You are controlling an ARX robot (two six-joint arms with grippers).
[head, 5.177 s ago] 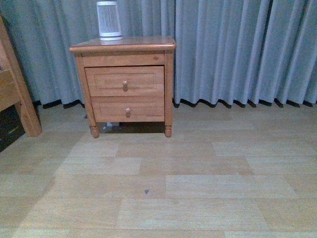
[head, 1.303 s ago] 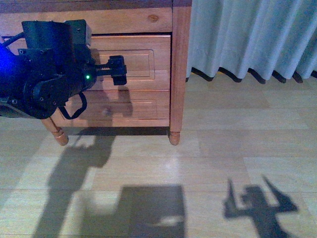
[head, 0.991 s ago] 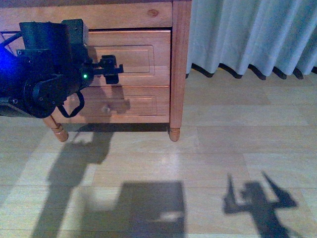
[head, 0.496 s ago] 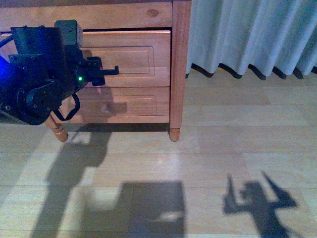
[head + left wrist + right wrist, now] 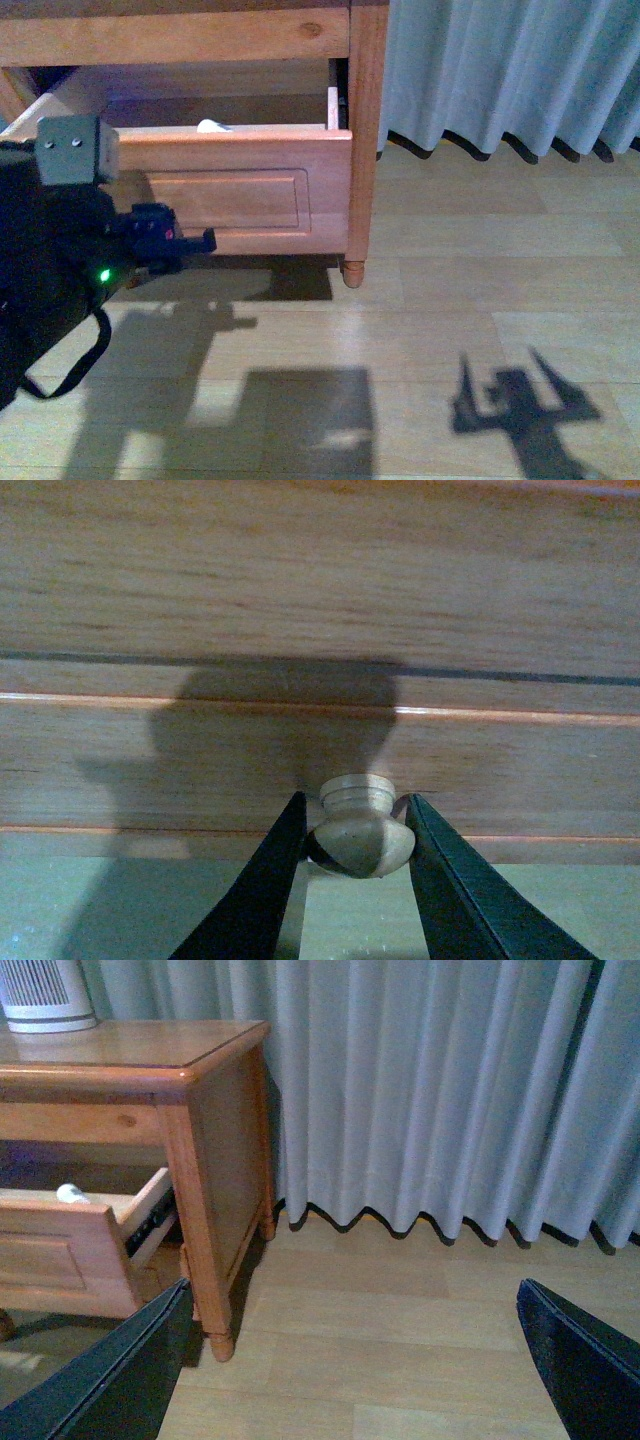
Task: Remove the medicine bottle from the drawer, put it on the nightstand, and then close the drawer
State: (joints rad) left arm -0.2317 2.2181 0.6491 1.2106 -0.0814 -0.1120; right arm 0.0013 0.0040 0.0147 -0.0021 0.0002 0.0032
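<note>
Two fingers of the left gripper (image 5: 356,805) pinch the round knob (image 5: 358,838) of the drawer (image 5: 230,185), which stands well out. Medicine bottle (image 5: 211,126): only its white cap shows, behind the drawer front at upper left of the front view. Release the knob squarely and back straight off before you reach in; right gripper (image 5: 353,1284) is spread wide.

Front view: low, close before nightstand (image 5: 365,120), facing its open drawer (image 5: 230,190). Left wrist view: hard up against drawer front, on knob (image 5: 358,835). Right wrist view: farther back, off nightstand's curtain-side corner, facing curtain (image 5: 430,1090). Shared by all: drawer.
</note>
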